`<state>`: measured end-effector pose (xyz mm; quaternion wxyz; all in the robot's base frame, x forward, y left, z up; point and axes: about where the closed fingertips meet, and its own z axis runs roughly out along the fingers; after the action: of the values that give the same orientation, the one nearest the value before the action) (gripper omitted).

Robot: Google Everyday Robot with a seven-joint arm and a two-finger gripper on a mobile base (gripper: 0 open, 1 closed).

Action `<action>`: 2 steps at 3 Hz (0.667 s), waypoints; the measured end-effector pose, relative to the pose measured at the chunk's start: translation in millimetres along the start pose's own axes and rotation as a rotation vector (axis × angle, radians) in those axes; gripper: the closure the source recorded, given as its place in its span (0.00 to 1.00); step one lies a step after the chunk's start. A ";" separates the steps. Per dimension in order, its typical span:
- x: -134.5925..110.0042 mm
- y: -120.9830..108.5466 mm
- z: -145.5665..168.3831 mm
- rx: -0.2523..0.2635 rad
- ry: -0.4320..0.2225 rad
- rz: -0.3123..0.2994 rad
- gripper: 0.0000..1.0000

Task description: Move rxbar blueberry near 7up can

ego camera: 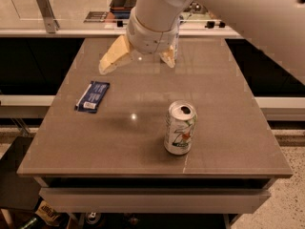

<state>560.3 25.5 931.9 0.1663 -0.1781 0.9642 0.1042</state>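
Dim, warm light — hand [137, 67] over far table [228, 128], glare spot nearer.

Arm [248, 18] was a fat, smooth off-white shell, no cables or screws visible. Wrist [152, 23] was a rounded white cylinder with a thin seam ring near its base. Gripper [137, 67] sat above the table's [214, 104] far side — two cream, wedge-shaped fingers [113, 58], spread wide apart.
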 end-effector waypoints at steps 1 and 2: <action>-1.5 8.9 13.5 -0.031 0.035 0.056 0.00; 0.3 21.1 28.0 -0.065 0.103 0.079 0.00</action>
<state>559.9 52.0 909.0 0.1065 -0.1501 0.9739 0.1327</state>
